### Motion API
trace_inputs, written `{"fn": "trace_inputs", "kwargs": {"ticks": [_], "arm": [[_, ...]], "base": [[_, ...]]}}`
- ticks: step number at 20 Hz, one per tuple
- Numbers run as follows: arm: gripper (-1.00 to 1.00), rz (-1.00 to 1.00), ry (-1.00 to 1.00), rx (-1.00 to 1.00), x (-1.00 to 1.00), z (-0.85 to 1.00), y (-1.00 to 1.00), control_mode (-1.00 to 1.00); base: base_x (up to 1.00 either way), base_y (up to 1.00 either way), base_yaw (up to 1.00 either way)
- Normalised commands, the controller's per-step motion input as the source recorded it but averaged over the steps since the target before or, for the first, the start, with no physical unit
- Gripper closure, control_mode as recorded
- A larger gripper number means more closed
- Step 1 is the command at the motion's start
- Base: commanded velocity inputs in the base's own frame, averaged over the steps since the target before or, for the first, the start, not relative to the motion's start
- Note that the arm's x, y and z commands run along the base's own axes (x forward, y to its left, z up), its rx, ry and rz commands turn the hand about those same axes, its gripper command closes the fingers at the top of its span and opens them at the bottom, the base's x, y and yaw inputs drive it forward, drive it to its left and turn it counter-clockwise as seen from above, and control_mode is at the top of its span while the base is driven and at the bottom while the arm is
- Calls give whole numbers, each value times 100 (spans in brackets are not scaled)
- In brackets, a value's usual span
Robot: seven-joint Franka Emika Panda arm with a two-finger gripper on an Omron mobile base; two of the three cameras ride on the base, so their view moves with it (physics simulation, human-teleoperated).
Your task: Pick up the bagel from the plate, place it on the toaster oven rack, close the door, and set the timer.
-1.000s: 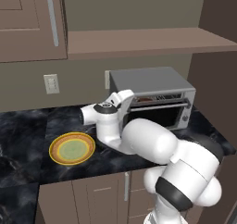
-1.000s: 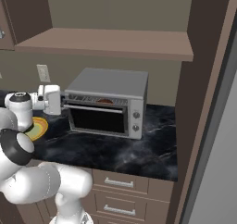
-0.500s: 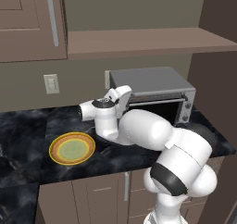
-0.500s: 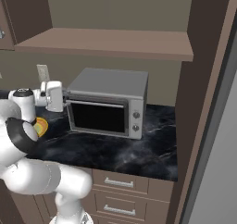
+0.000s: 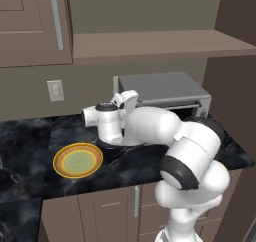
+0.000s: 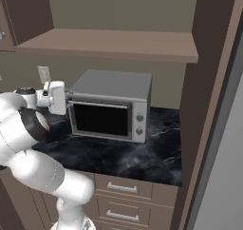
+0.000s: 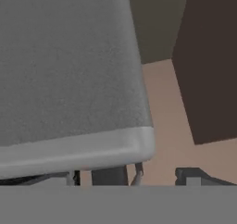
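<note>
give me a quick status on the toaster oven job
Pincer at the toaster oven's upper left corner, grip unclear. Door up against the oven front. Plate bare on the counter, no bagel on it. Nothing in the way.

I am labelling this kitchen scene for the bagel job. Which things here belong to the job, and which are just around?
Belong to the job:
plate, no bagel seen on it
toaster oven
oven door, shut
gripper, at the oven's left top corner

Just around:
wall socket
shelf
drawers
</note>
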Motion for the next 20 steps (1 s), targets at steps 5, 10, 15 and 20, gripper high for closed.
{"fn": "trace_inputs", "kwargs": {"ticks": [5, 10, 15, 20], "arm": [[-100, 2, 0, 0, 70, 0, -2, -100], [-100, 0, 0, 0, 44, 0, -1, -100], [-100, 1, 0, 0, 6, 0, 0, -100], [-100, 8, 0, 2, -5, 7, -6, -100]], "base": [[0, 0, 0], [0, 0, 0], [0, 0, 0], [0, 0, 0]]}}
